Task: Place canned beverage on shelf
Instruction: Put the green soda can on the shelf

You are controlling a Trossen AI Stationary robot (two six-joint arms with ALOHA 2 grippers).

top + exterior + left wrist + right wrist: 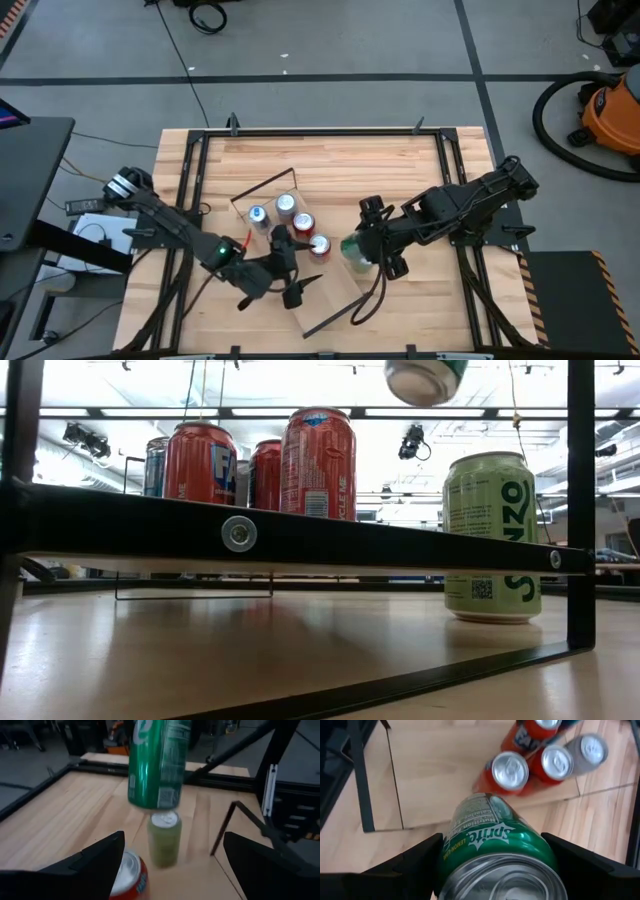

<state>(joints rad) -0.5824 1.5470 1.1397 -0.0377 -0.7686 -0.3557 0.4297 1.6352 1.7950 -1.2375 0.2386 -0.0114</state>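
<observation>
The right gripper [372,255] is clamped on a green Sprite can [497,852], holding it in the air just beside the shelf [340,295], directly above a pale green can [164,837] standing on the table. On the shelf beyond its fingers stand three red cans [507,770] and a silver one [590,747] (bunched together). The left gripper [290,270] hovers over the shelf, spread wide with nothing between its fingers.

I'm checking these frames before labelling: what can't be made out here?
- High view: the right gripper covers most of the green Sprite can.
- Low view: that can is cut off by the top edge.
- Low view: the shelf rail hides the bases of the red cans.
- Left wrist view: the pale green can has a blurred label.
</observation>
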